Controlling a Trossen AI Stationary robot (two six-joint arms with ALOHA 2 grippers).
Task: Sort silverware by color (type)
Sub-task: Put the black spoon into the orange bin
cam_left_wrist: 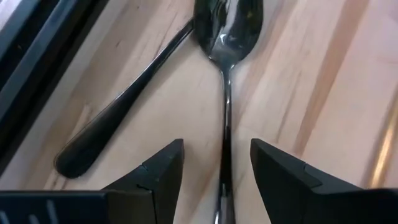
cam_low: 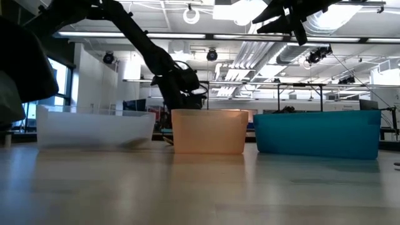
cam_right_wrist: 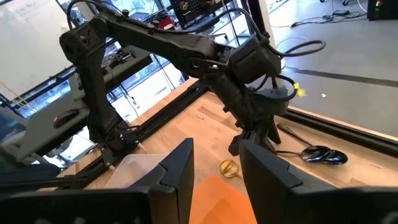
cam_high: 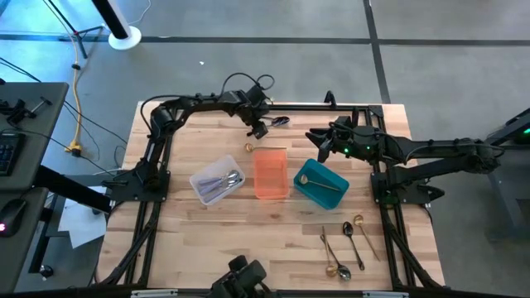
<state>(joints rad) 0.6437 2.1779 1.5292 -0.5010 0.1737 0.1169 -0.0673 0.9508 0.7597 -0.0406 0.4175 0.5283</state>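
The left gripper (cam_high: 258, 130) is reached to the table's far edge and pointed down, its fingers (cam_left_wrist: 155, 180) spread on either side of a black spoon (cam_left_wrist: 226, 93) lying there, not clamped. The right gripper (cam_high: 313, 142) is held above the teal bin (cam_high: 321, 184), fingers parted, nothing gripped. No legible writing is seen.

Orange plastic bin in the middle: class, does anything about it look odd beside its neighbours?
Yes. The orange plastic bin appears empty, while the clear plastic bin holds shiny silver cutlery and the teal plastic bin a gold piece. Black spoons lie unsorted at the table's far edge.
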